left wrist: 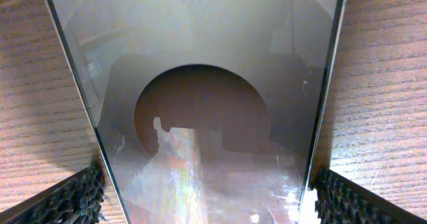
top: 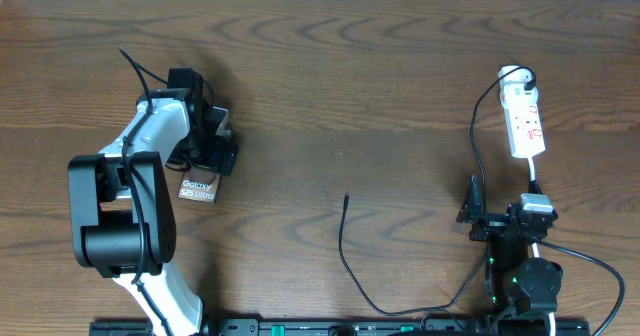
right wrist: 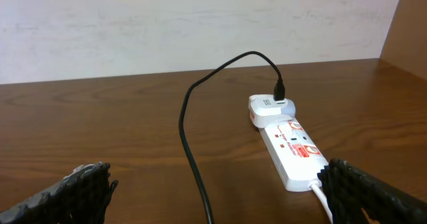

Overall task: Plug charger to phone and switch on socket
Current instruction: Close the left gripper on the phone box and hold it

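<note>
Phone (left wrist: 200, 117) between open fingers of left gripper (top: 218, 151) | right gripper (right wrist: 223, 194) spread | charger (top: 345, 246) lying apart

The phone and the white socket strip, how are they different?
The phone is dark and shiny with white letters; the socket is white with red marks. The phone sits between the fingers of the left hand; no hand touches the socket. The socket has a white plug in one end; the phone has none, since the charger tip lies loose away from it. Both are flat rectangles.
</note>
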